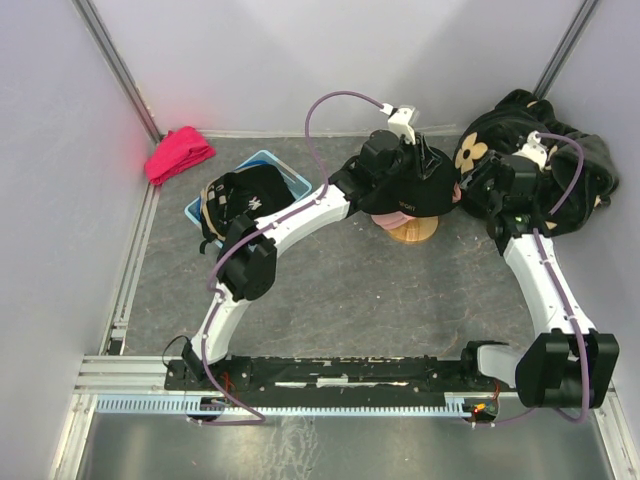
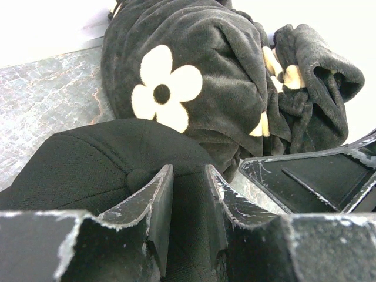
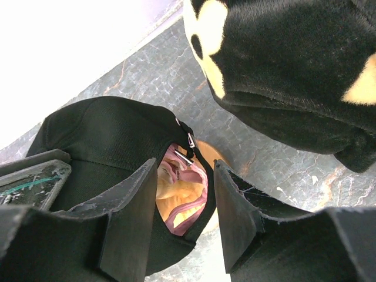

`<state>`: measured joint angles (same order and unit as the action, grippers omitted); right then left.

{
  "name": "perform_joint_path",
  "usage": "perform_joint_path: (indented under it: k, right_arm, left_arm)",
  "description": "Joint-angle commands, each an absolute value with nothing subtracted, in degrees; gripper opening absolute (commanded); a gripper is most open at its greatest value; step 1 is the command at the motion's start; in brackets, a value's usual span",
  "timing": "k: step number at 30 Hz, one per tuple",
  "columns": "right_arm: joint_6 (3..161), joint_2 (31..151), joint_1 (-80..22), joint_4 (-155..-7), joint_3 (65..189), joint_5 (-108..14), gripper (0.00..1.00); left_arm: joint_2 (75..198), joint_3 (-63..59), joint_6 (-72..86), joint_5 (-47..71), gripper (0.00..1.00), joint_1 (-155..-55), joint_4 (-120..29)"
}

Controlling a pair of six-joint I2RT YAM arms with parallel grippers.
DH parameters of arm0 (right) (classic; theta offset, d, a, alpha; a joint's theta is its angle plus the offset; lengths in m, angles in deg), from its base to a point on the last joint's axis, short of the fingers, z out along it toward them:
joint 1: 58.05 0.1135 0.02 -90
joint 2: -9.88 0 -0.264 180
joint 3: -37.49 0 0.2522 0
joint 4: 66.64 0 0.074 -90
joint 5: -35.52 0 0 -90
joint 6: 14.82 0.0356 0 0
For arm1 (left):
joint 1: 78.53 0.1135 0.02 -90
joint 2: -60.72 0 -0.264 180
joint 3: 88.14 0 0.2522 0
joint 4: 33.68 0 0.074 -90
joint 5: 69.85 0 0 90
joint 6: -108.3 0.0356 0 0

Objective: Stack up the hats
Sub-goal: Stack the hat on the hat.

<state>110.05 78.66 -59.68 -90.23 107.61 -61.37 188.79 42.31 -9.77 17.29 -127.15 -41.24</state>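
A: Surface and room, quick.

B: Grey mottled table (image 1: 350, 290). Pale walls (image 1: 300, 60) on the left, far and right sides. A metal rail (image 1: 135, 270) runs along the left edge. Two arms are bolted at the near edge.

A: Hats, count.

B: Four that I can see: two black, one pink, one tan. A black cap (image 1: 405, 195) sits over the pink cap (image 3: 200, 182) on one wooden stand (image 1: 412, 232), mid-table toward the far edge. The second black cap (image 1: 250, 195), with a white mark on it, lies in one blue bin (image 1: 262, 162) toward the far left corner. The tan cap (image 1: 210, 205) is tucked under it and only an edge shows.

A: Other stuff?

B: One red cloth (image 1: 178, 153) in the far left corner, outside the bin. One plush fabric (image 1: 540, 150), black with beige flowers, is heaped in the far right corner near the stand.

A: Claws?

B: The left claw (image 2: 189, 194) is low over the crown of the cap on the stand, just beside its top button. Its fingers are a narrow gap apart with black fabric in the gap. Cannot tell if it pinches. The right claw (image 3: 185, 217) is at the back of the same cap, fingers clearly apart, nothing clamped. The cap's strap opening shows between them, pink inside.
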Motion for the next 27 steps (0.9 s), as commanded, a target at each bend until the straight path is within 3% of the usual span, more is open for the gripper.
perform_joint_path:
  k: [1, 14, 20, 23, 27]
  right_arm:
    - [110.0, 75.15, -59.73, -87.56, 108.05, -61.42, 0.51]
    - [108.35, 72.1, -59.01, -90.4, 106.42, -61.39, 0.5]
    - [107.44, 65.25, -54.86, -93.3, 99.82, -65.4, 0.47]
    - [110.13, 60.77, -53.55, -93.32, 94.69, -65.44, 0.38]
    - [114.79, 54.73, -52.29, -94.11, 87.66, -65.25, 0.14]
  left_arm:
    - [183.97, 41.48, -10.0, 19.03, 0.36, -127.5, -39.67]
    - [178.21, 39.84, -8.49, 23.63, 0.38, -127.66, -39.63]
    - [165.84, 26.71, -4.88, 41.39, 0.41, -127.45, -39.35]
    - [161.31, 20.38, -4.53, 47.83, 0.42, -126.45, -38.56]
    - [156.98, 12.17, -7.83, 51.67, 0.42, -123.57, -38.08]
